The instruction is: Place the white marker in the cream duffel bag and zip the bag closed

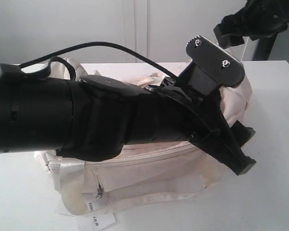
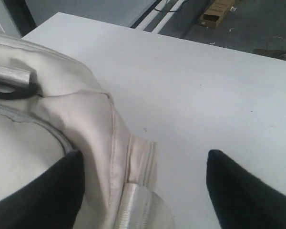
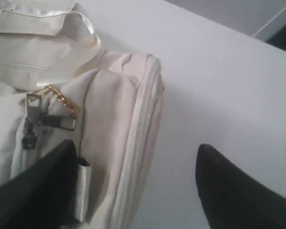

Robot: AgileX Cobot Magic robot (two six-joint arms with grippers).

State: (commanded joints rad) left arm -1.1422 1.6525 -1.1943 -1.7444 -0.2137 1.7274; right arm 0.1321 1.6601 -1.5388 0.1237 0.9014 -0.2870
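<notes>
The cream duffel bag (image 1: 149, 168) lies on the white table, largely covered in the exterior view by my left arm, which reaches across it. My left gripper (image 1: 244, 149) is open at the bag's right end. In the left wrist view the left gripper (image 2: 145, 157) straddles the bag's (image 2: 76, 109) end seam and satin strap (image 2: 138, 210), gripping nothing. My right gripper (image 3: 136, 145) is open, with one finger over the bag (image 3: 114, 95) near a metal zip pull (image 3: 33, 119) on a gold chain. The white marker is out of view.
A white paper tag (image 1: 98, 221) hangs at the bag's front, near the table edge. A silver strap ring (image 2: 9, 88) sits on the bag's end. The right arm (image 1: 250, 21) shows at the top right. Bare table (image 1: 274, 120) lies right of the bag.
</notes>
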